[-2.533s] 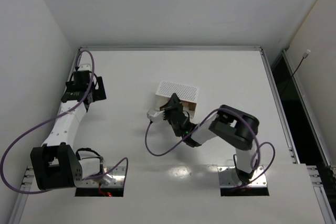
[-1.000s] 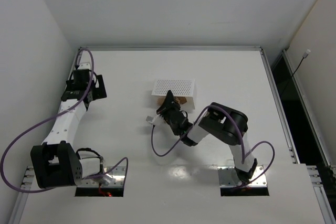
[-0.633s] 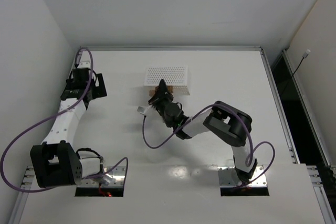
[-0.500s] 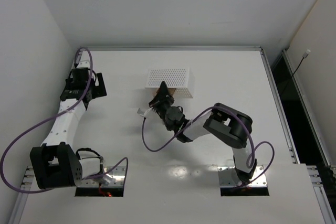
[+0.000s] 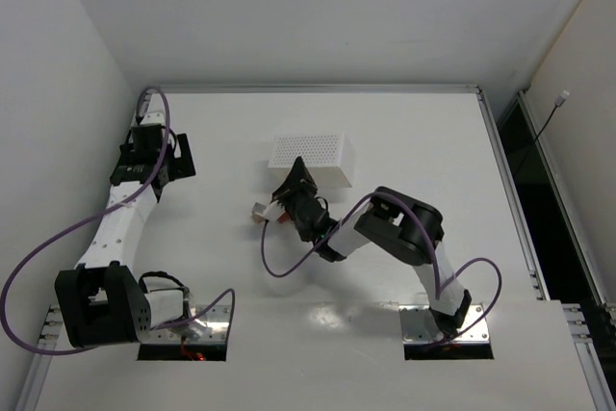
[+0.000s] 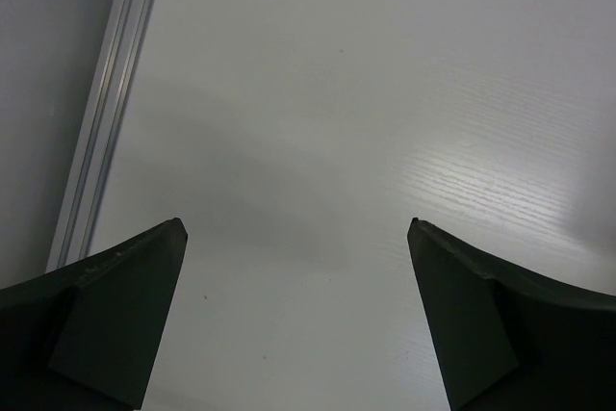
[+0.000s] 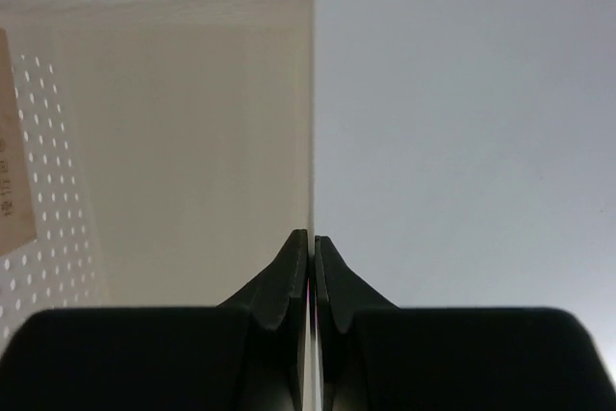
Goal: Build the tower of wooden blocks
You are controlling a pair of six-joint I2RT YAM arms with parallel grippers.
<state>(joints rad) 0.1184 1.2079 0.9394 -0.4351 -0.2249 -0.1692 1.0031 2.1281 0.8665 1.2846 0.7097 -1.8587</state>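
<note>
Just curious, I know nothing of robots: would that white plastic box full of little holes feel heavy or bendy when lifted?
Probably light: the white perforated plastic box has thin, hole-dotted walls. Likely fairly stiff: its wall looks straight where the right gripper pinches it. Held by one edge, it may tip.

White box [image 5: 308,151] dragged left and toward far side, wall pinched in right gripper [image 7: 310,236]; gripper carried leftward with it, right arm swung left, elbow drawn inward
</note>
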